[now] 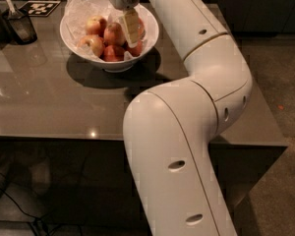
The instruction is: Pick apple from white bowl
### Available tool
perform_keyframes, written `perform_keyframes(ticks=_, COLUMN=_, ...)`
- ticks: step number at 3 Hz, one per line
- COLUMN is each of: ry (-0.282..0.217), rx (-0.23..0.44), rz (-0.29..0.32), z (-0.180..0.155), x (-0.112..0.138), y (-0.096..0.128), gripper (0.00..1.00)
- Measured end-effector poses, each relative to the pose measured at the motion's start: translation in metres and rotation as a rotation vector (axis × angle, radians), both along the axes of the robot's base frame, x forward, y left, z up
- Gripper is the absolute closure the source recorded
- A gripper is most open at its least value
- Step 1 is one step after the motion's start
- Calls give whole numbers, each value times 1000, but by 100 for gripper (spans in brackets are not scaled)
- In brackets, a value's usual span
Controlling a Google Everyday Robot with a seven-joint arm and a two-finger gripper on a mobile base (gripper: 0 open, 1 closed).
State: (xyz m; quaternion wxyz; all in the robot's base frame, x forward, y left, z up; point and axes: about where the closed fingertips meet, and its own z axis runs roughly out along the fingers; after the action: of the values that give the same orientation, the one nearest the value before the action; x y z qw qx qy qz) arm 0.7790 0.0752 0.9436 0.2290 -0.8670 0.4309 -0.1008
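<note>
The white bowl, lined with crinkled white paper, stands at the back of the grey table and holds several apples. My gripper reaches down from the top edge into the bowl's right half. It sits among the fruit, right beside a pale yellow-orange apple with a pink blush on its left. A redder apple shows just behind the gripper on its right. More apples lie at the bowl's left and front.
A dark cup with a utensil stands at the back left, next to a black-and-white marker tag. My thick white arm spans the table's right side and front edge. Floor lies to the right.
</note>
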Motion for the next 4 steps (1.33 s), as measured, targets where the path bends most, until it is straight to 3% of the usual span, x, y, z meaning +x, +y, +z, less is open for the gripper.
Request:
perform_keyframes(ticks=3, ry=59, rx=-21, rz=-7, z=-22, x=2, y=-29, gripper=0)
perform_keyframes(ticks=4, ry=63, rx=-36, rz=28, z=-28, x=3, y=-15, gripper=0)
